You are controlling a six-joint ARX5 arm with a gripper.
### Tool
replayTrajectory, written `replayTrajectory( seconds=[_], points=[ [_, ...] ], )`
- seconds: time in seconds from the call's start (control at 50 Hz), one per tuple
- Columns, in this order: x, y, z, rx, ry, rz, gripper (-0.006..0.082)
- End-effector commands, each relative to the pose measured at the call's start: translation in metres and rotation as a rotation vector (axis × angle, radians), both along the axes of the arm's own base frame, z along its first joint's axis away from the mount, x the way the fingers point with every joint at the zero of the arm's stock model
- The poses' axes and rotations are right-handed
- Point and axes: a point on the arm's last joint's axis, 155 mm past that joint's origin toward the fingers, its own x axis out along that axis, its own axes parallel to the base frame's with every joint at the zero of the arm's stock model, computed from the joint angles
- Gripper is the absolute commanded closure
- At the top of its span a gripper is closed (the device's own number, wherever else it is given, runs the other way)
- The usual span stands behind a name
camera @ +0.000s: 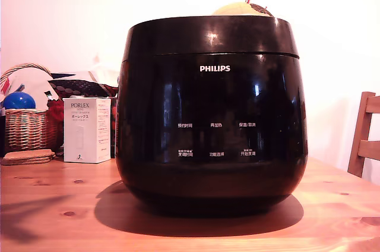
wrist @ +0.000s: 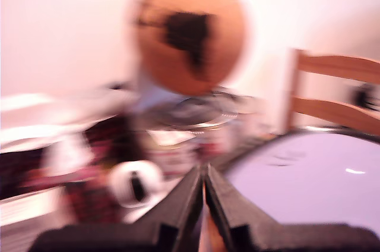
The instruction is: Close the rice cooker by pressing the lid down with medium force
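**A:** Where does the job stand?

**B:** The large glossy black rounded rice cooker [camera: 211, 121] sits in the middle of the pine desk [camera: 53, 204]. From the front its round glossy black lid [camera: 211, 37] looks seated flat on the body, with only a thin seam showing, so I judge it down or very nearly so; whether the latch has caught I cannot tell.

**A:** And the fingers?

**B:** In the wrist view the black fingers [wrist: 205, 195] are drawn together to a narrow slit, with nothing between them. That picture is badly smeared, but the pale shiny curve just beside the fingertips is probably the lid's top [wrist: 309, 175]. They seem near it rather than on it.

**A:** How will it handle?

**B:** Heavy and stiff, I'd guess, and unlikely to slide on the wood. The gloss is slippery, so a push should land square on the lid's crown near the front edge, not on the sloping rim. No gripping is needed, just the closed fingertips pressing downward.

**A:** Any writing?

**B:** "PHILIPS" in white on the front, above two rows of small white button labels in Chinese characters too fine to read. Beyond the cooker stands a white box [camera: 86, 130] marked "PORLEX", next to a wicker basket [camera: 27, 127].
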Motion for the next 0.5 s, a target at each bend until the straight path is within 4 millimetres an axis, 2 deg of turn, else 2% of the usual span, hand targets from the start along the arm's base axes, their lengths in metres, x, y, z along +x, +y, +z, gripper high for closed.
replayTrajectory(
  seconds=[0.0, 0.24, 0.48],
  points=[
    [0.003, 0.013, 0.002, 0.004, -0.003, 0.034, 0.0791],
    [0.002, 0.057, 0.013, -0.002, -0.016, 0.142, 0.0791],
    [-0.003, 0.073, 0.028, -0.019, -0.053, 0.181, 0.0791]
  ],
)
